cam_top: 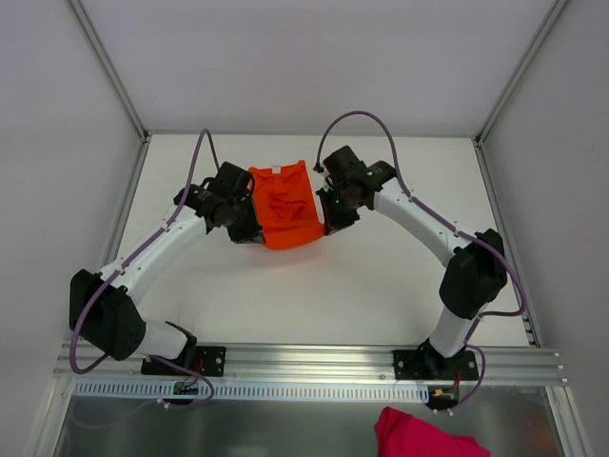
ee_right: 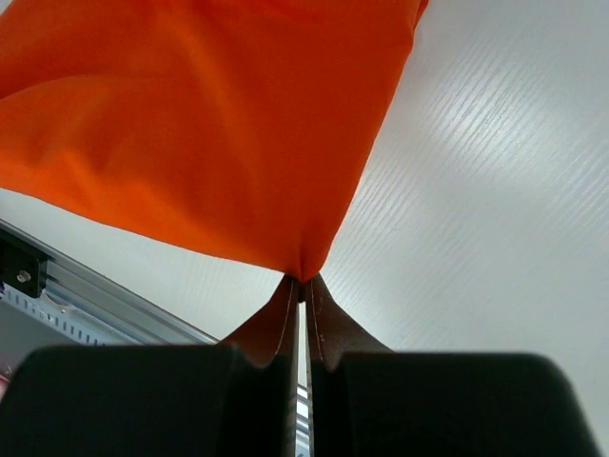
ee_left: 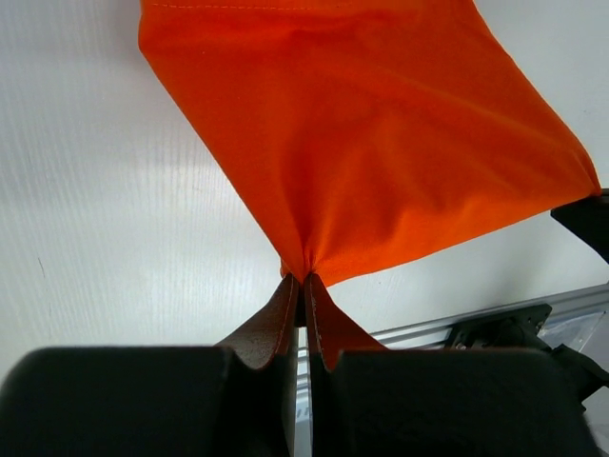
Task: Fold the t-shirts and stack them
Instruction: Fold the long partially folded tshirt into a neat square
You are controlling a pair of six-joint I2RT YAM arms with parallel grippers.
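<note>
Mid-fold: pinching t-shirt [cam_top: 285,208] corners farthest from neck label [cam_top: 277,169], clenched tight in left gripper [ee_left: 303,278] and right gripper [ee_right: 303,277]; next, likely sweeping both evenly toward label.

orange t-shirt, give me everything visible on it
The orange t-shirt is plain, bright, soft-looking fabric, rumpled in the middle, with a small white neck label at its far edge. It lies over the white table between the arms. The left gripper and right gripper are each shut on a corner, cloth fanning taut from each pinch. Sleeves cannot be made out.
</note>
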